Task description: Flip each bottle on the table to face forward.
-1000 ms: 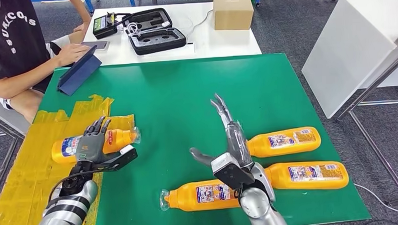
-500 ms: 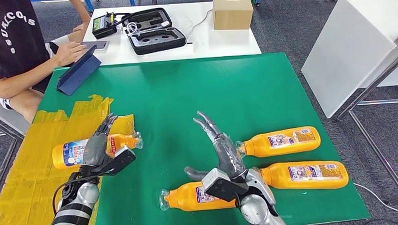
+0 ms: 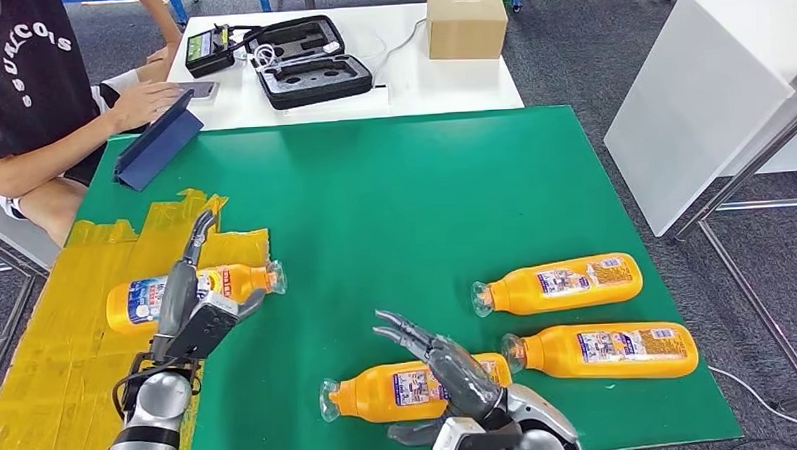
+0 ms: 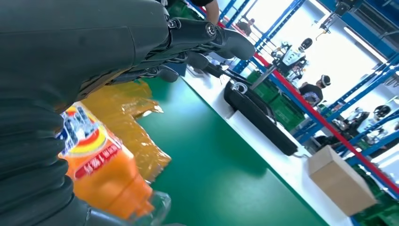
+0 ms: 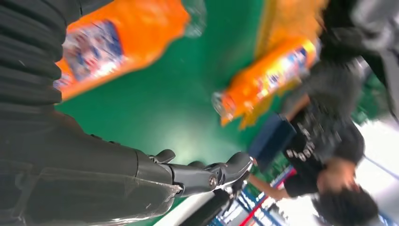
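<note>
Bottles lie scattered across a green table (image 3: 373, 186). At left, the left hand (image 3: 182, 293) rests over one bottle (image 3: 142, 299) on yellow tape (image 3: 48, 337), fingers straight, gripping nothing. Nearer centre, the right hand (image 3: 445, 368) hovers spread above the front bottle (image 3: 390, 393), empty. Two more bottles (image 3: 562, 282) (image 3: 604, 350) lie at right. The step in hand looks like reaching; next, the right fingers must close round the front bottle before turning it.
</note>
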